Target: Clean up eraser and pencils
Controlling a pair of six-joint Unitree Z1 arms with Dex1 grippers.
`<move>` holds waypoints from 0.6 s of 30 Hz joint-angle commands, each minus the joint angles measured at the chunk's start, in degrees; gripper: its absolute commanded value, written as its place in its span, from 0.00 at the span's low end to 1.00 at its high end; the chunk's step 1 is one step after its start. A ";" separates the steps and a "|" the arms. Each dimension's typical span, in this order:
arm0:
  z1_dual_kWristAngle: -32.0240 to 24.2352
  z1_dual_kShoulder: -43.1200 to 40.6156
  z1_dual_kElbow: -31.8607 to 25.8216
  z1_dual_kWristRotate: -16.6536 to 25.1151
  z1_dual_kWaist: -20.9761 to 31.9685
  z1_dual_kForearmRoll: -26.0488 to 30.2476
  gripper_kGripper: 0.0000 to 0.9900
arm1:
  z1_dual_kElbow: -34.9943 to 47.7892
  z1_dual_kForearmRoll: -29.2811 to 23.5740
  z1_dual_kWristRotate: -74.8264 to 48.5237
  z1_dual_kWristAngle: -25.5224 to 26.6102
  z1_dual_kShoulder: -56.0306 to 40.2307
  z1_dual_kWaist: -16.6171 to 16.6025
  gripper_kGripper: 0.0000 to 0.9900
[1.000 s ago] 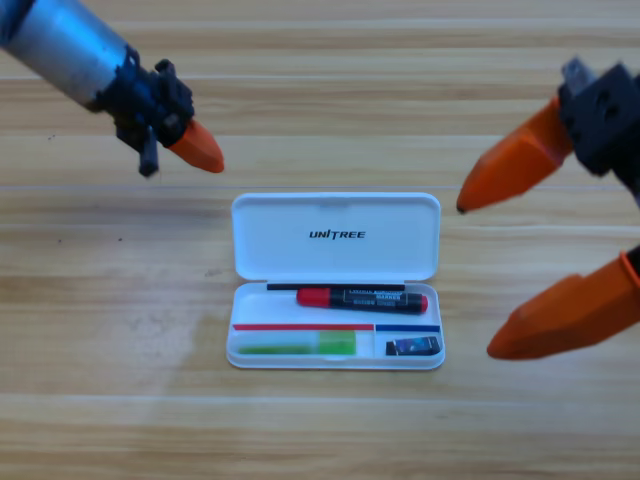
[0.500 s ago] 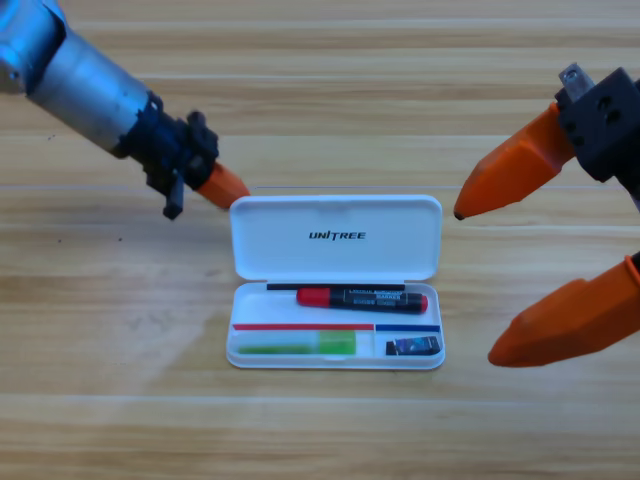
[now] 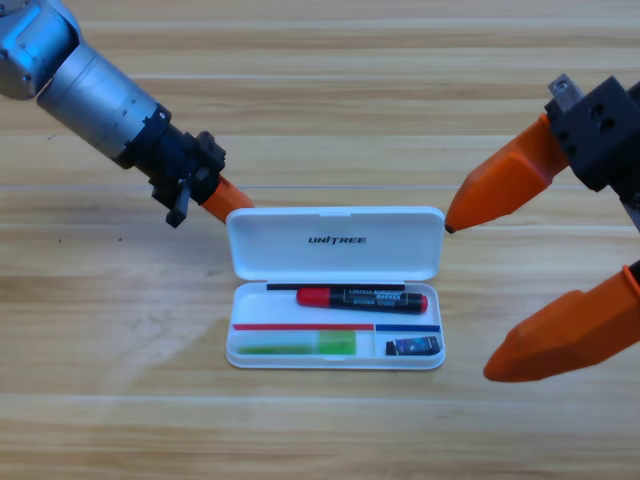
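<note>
On a wooden table (image 3: 320, 60), the left gripper (image 3: 228, 197), jaw gap hidden, touches the open case's lid (image 3: 335, 243); the right gripper (image 3: 480, 295) gapes empty.

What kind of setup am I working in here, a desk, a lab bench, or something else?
Most likely a lab test bench: a bare wooden table, a Unitree-branded white case holding the marker, green stick and eraser, flanked by the left gripper and right gripper.

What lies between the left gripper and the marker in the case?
In the high view, only the open lid lies between them: the left gripper is at the lid's upper left corner, and the marker lies just below the lid.
</note>
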 commanded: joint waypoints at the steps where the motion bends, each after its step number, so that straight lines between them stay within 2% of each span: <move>1: -1.21 -0.01 1.05 0.51 -0.29 1.11 0.00 | 1.72 -1.67 0.52 1.23 1.17 -0.39 1.00; 18: 2.92 -2.29 5.35 0.42 -7.15 -0.56 0.00 | 1.63 -1.67 0.79 1.05 1.34 -0.39 1.00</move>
